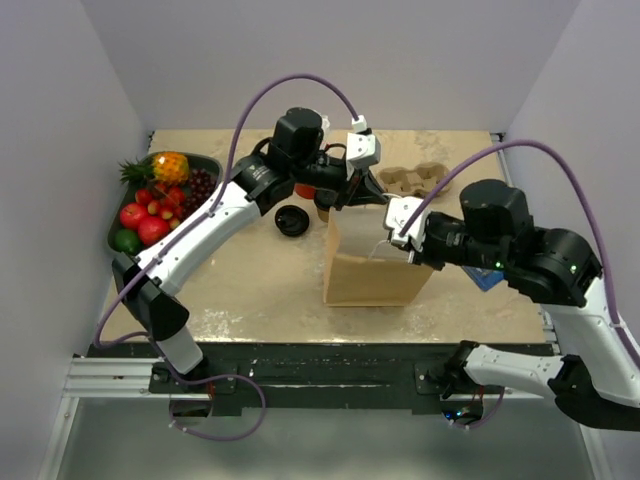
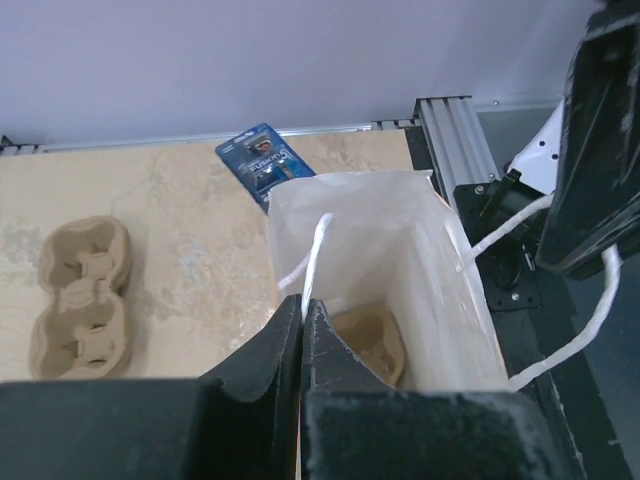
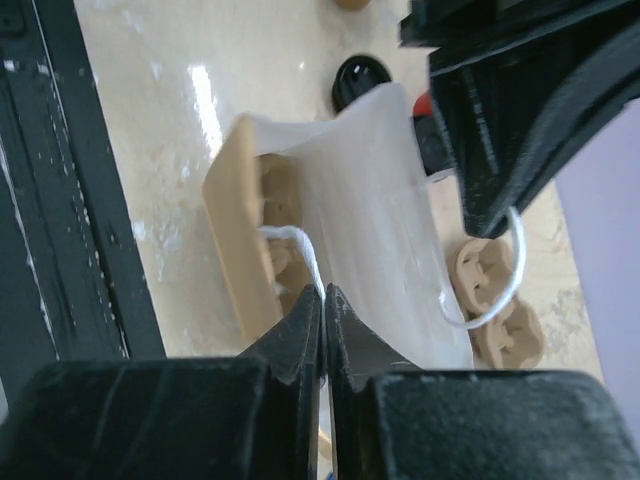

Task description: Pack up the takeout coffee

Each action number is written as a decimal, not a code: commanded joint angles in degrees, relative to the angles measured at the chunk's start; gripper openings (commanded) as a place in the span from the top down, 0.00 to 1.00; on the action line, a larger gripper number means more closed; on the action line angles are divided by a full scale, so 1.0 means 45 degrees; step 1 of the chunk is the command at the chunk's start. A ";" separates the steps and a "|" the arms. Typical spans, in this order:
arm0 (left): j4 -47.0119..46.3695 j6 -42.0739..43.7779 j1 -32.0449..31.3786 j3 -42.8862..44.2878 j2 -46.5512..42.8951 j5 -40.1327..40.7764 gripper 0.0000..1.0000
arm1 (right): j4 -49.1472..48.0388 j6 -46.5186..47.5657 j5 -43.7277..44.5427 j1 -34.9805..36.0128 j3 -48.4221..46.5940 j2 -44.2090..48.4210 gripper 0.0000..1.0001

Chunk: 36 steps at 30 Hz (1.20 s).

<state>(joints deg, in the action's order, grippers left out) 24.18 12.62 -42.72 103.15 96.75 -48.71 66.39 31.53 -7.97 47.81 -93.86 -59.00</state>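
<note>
My left gripper (image 2: 303, 300) is pressed together on the far handle (image 2: 315, 255), the white cord running up from between my fingertips. My right gripper (image 3: 323, 292) pinches the near handle (image 3: 295, 240) the same way. Between them the bag (image 1: 370, 265) stands upright on the table, its mouth pulled open. A pulp carrier (image 2: 370, 345) lies at the bottom of it. I cannot tell for sure where the coffee is. A tan shape (image 1: 322, 212) shows just behind the bag's far left corner, under my left wrist, but too much of it is hidden to name. A red cup (image 1: 305, 190) sits just beyond that, also half covered by my arm. A loose black lid (image 1: 291, 220) lies flat on the table left of the bag. A second carrier (image 1: 415, 180) rests near the far edge, apart from the bag, and a blue razor pack (image 2: 262, 160) lies on the bag's right.
</note>
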 commanded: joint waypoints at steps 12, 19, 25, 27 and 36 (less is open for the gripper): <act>0.2320 0.1862 0.0391 0.2975 -0.1129 0.0726 1.00 | 0.0306 0.0044 -0.1980 -0.0215 -0.5900 -0.2885 1.00; 0.2867 0.2273 0.0567 0.2800 -0.1324 0.0648 1.00 | -0.0066 0.0025 -0.2155 -0.0215 -0.4670 -0.2474 1.00; 0.2850 0.2390 0.0587 0.1514 -0.1675 0.1155 0.99 | -0.0222 0.0142 -0.2389 -0.0215 -0.2958 -0.2085 1.00; 0.2576 0.2429 0.0665 0.0362 -0.1889 0.1214 0.95 | -0.0825 -0.0072 -0.2487 -0.0234 -0.1997 -0.1636 1.00; 0.1775 0.2469 0.0743 -0.1907 -0.2377 0.2289 0.43 | -0.1531 -0.0619 -0.1727 -0.0215 -0.0819 -0.1497 0.34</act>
<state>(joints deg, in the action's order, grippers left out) 35.38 23.18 -39.75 95.11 88.84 -40.18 63.57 30.30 -17.10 47.07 -94.89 -66.83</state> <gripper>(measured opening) 0.549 0.569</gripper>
